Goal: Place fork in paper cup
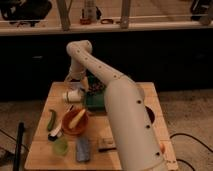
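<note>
Near the back left of the wooden worktop, a small white paper cup, tipped on its side. Just above the cup, very close, the gripper at the end of the big white arm. No telling how wide its gap, or whether anything's held. In front of the cup, an orange bowl with something yellow inside. Left of the bowl, a long green thing. Nearer the front, a light-green cup and a blue sponge. Fork hard to pick out.
</note>
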{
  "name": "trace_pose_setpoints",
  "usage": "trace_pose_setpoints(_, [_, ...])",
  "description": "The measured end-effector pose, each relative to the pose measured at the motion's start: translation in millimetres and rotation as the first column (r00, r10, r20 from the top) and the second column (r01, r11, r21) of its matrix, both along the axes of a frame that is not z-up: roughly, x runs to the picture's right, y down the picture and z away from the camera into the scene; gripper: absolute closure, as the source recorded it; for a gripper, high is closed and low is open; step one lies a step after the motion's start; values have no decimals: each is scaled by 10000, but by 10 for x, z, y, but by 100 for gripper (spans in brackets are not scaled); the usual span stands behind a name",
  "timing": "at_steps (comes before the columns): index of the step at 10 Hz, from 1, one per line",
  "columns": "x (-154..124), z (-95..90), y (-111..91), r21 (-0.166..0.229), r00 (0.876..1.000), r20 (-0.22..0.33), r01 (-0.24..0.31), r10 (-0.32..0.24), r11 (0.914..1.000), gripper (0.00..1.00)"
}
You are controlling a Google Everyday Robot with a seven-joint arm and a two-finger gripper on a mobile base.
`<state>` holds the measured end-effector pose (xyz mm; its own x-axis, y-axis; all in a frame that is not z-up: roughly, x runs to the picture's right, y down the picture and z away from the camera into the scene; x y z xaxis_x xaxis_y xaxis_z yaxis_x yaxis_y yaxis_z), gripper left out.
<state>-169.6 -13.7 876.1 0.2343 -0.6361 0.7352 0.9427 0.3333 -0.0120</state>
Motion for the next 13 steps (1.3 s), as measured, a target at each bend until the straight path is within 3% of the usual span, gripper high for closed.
trace_pose_setpoints(13, [11,-38,-30,189,9996,245,-135,130,9997,20])
